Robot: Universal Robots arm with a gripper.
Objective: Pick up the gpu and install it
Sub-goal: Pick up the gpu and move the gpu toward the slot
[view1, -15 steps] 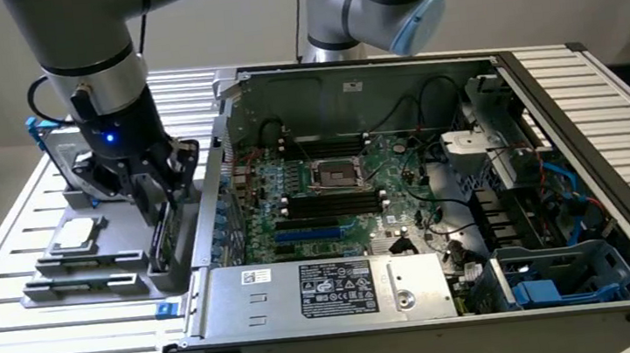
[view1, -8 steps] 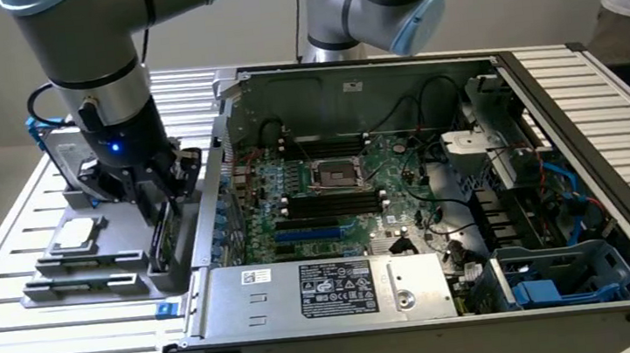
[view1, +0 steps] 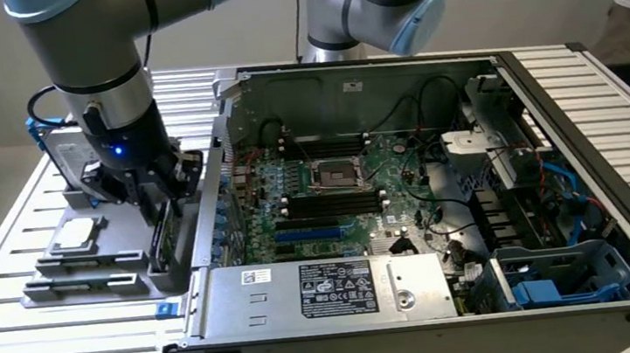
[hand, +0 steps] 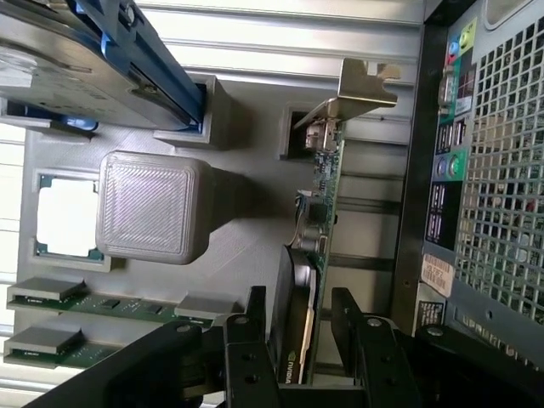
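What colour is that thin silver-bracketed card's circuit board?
The card's circuit board is green, clearest in wrist view.

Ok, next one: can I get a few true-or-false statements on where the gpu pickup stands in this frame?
1. The gpu stands on edge in a slot of the gray tray. True.
2. The jaws are shut on the gpu. False: they stand open, one on each side of the card.
3. The computer case is closed up. False: it lies open, with the motherboard showing.
4. A hard drive with a blue frame sits in the same tray. True.
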